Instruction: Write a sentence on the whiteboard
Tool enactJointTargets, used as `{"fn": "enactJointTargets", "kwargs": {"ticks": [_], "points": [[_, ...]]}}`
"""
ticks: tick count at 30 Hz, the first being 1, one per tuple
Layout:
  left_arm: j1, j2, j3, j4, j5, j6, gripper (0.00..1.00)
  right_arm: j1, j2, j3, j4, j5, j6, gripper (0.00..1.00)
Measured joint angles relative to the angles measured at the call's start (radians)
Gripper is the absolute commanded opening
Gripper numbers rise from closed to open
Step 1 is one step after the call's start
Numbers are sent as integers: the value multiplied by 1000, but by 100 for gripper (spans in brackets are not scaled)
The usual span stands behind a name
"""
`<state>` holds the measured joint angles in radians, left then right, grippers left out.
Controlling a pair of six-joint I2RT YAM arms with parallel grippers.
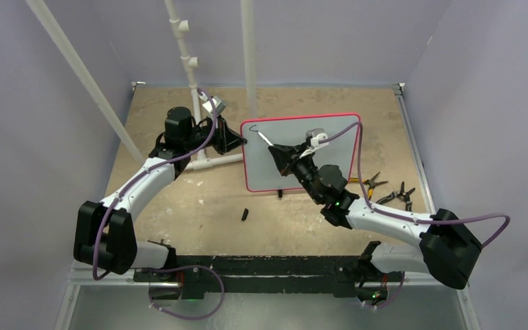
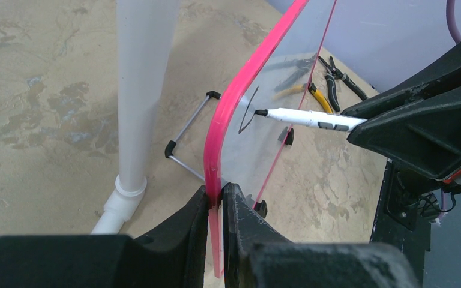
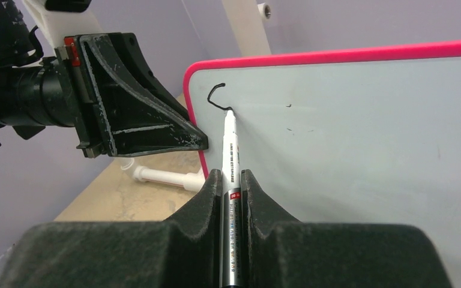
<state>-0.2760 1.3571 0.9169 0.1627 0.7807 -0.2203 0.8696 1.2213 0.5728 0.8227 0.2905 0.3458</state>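
Observation:
The whiteboard (image 1: 260, 168), white with a pink-red frame, stands tilted at the table's middle. My left gripper (image 1: 237, 143) is shut on its left edge; the left wrist view shows the frame (image 2: 240, 90) pinched between the jaws (image 2: 216, 191). My right gripper (image 1: 280, 152) is shut on a white marker (image 3: 230, 144), whose black tip touches the board (image 3: 348, 132) near its top left corner. Of the sentence only one short hooked black stroke (image 3: 216, 96) shows, with no words. The stroke (image 2: 249, 111) and marker (image 2: 303, 118) also show in the left wrist view.
White PVC pipes (image 1: 196, 69) rise just left of the board, with a pipe foot (image 3: 162, 177) on the table. Two pairs of pliers (image 1: 372, 182) (image 1: 402, 196) lie right of the board. A small black cap (image 1: 245, 215) lies in front. The board's wire stand (image 2: 186, 129) sticks out behind.

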Motion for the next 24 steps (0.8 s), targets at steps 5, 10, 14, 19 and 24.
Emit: {"fn": "enactJointTargets", "kwargs": {"ticks": [5, 10, 14, 19, 24], "points": [[0, 0, 0, 0, 0, 0, 0, 0, -14, -5, -7, 16, 2, 0], [0, 0, 0, -1, -1, 0, 0, 0, -14, -8, -7, 11, 1, 0], [0, 0, 0, -1, -1, 0, 0, 6, -14, -23, -9, 7, 2, 0], [0, -2, 0, -3, 0, 0, 0, 20, -12, -31, -29, 7, 2, 0], [0, -2, 0, -4, -4, 2, 0, 25, 5, -31, -22, 5, 1, 0]]}}
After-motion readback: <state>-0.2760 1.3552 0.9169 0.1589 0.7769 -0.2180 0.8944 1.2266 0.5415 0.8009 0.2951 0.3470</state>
